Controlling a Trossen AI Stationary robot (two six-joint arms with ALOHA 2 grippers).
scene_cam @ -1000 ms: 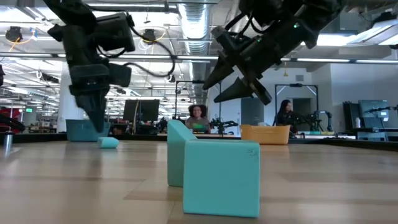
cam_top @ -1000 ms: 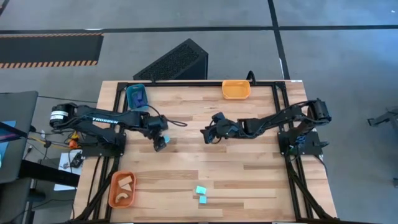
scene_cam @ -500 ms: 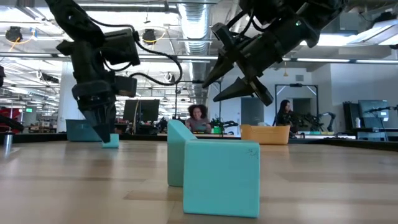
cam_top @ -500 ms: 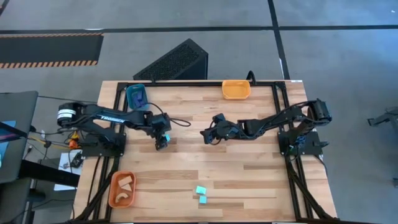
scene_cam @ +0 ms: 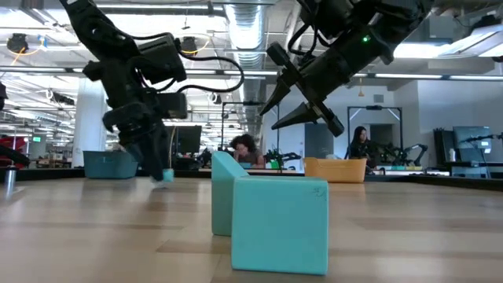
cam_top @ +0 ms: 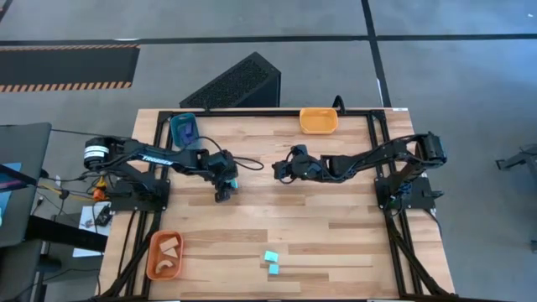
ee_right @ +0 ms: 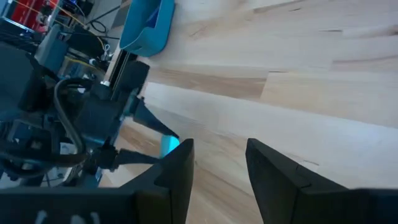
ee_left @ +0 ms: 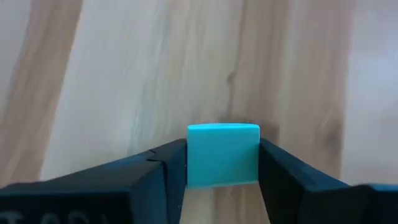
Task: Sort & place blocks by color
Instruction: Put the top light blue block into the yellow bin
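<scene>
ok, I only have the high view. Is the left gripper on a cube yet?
Observer: Yes. The left wrist view shows the cyan cube between the left gripper's fingers, both touching it.
Operator: Lifted?
Observer: In the low view it sits right at the table surface; I cannot tell if it's clear.
Operator: Right gripper?
Observer: The right gripper is open, empty and well above the table.

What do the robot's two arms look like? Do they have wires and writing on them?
Both arms are black, made of jointed links. The left arm has white lettering along it and a white cap at its base, and black cables loop off it. The right arm shows a small green light. Each ends in two pointed black jaws.
</scene>
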